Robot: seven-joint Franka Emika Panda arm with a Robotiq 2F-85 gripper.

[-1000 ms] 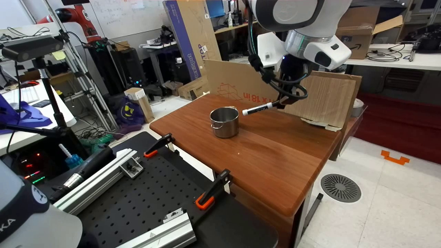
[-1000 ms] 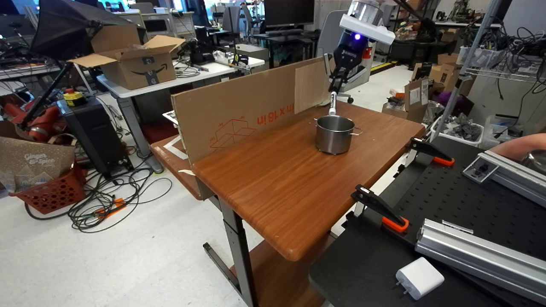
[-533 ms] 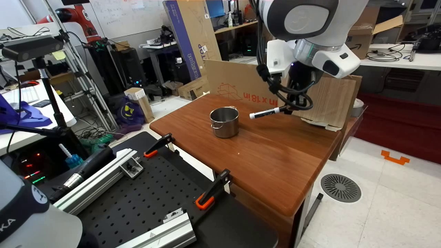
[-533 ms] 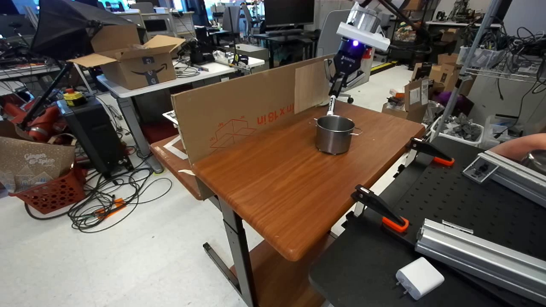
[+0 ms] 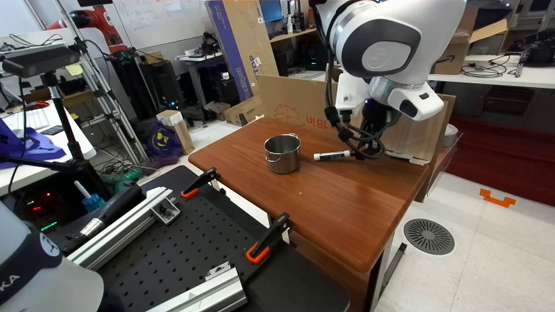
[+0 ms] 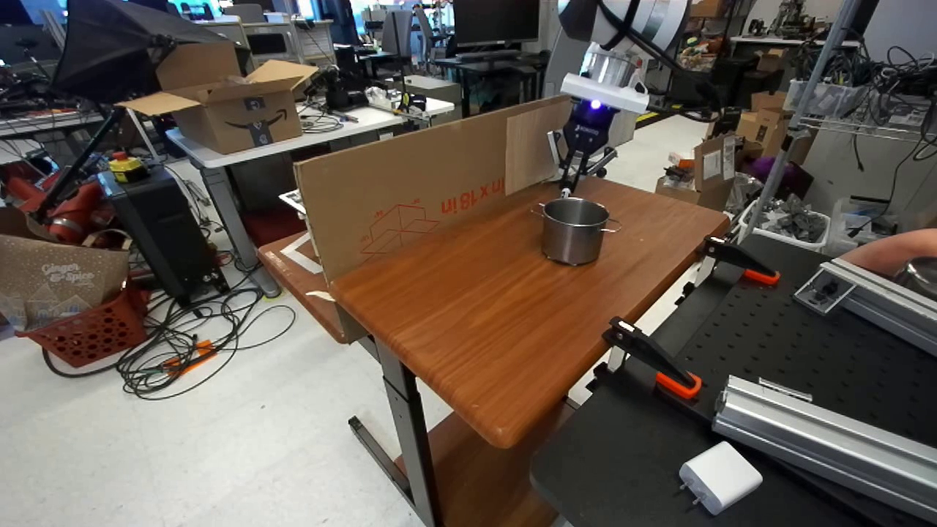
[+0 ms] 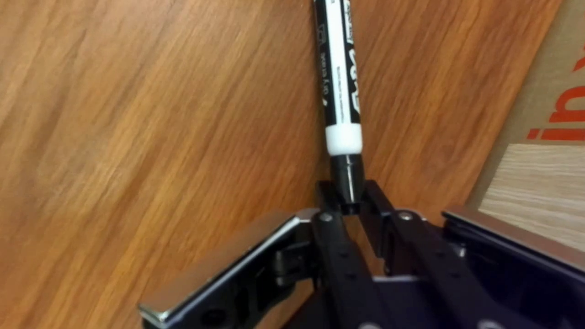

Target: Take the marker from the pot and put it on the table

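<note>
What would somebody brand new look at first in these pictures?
Probably the big white robot arm, hanging in from the top in both exterior views. Next, the black-and-white marker, held by its black end in the gripper, with the reddish-brown table behind it in the wrist view. The shiny silver pot would catch the eye too, upright on the table in both exterior views.

Both ext. views: table (image 5: 321,190) from above, diff. angles; wrist close-up.

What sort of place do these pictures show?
Probably a robotics lab: a red robot arm and a written-on whiteboard in the background, and a black perforated board in the foreground, suggest it.
</note>
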